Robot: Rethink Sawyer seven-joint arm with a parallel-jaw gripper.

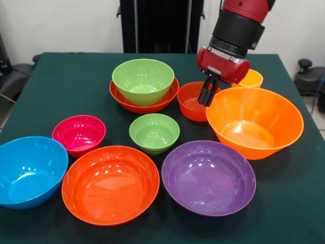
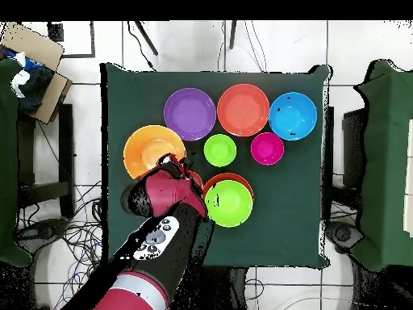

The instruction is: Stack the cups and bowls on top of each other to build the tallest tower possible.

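So the gripper hangs just in front of the small red-orange bowl, fingers close together with nothing pinched between them. The tower is just a lime green bowl nested in a wide red-orange one, and the big orange bowl sits apart beside the gripper.

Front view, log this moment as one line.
tool just in front of small red-orange bowl | lime bowl nested in wide red-orange bowl | big orange bowl unstacked

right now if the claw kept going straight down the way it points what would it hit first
Most likely the table: the claw hangs tips-down just in front of the small red-orange bowl, beside the large orange bowl. Depth is unclear, so it may sit nearer a rim.
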